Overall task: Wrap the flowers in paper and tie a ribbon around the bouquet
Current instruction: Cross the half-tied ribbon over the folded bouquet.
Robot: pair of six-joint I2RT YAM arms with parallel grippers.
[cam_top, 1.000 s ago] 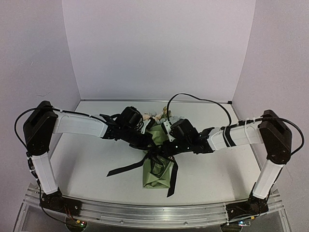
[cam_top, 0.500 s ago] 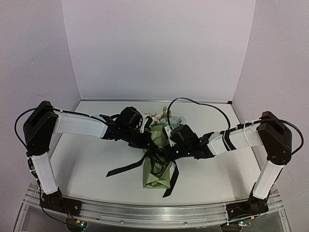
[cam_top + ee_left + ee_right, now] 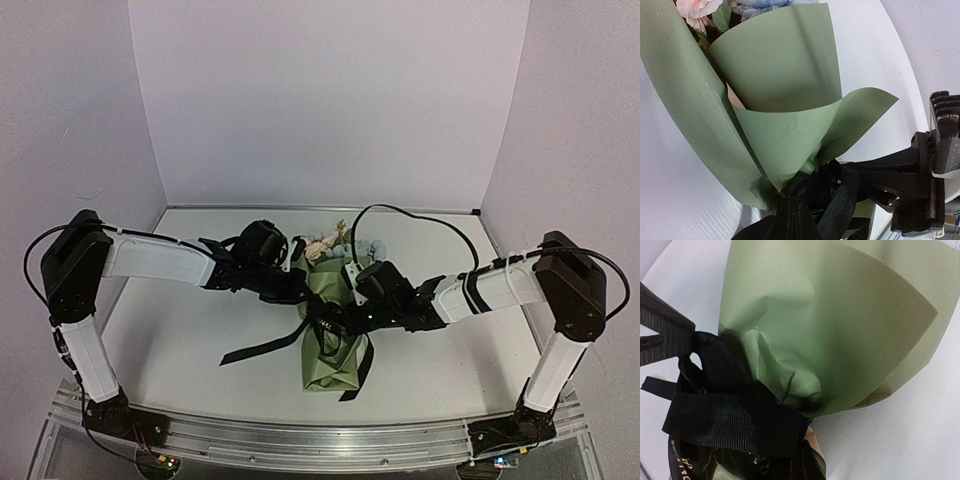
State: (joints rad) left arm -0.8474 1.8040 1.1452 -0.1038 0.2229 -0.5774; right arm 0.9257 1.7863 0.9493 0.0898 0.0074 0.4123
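Note:
The bouquet lies in the middle of the table, a cone of olive-green paper with its wide mouth facing the back wall. Pink, cream and blue flowers stick out of that mouth. The black ribbon is bunched round the cone's narrow waist; one tail trails left and another hangs toward the front. My left gripper is at the waist from the left, shut on a ribbon strand. From the right, my right gripper is shut on the ribbon. Ribbon hides the right gripper's fingertips.
The white table is walled by pale panels on the left, back and right. An aluminium rail carrying the arm bases runs along the near edge. The right arm's black cable loops above the flowers.
The right gripper is still at the bouquet's waist. The left arm has shifted slightly left. The front ribbon tail has drawn in shorter.

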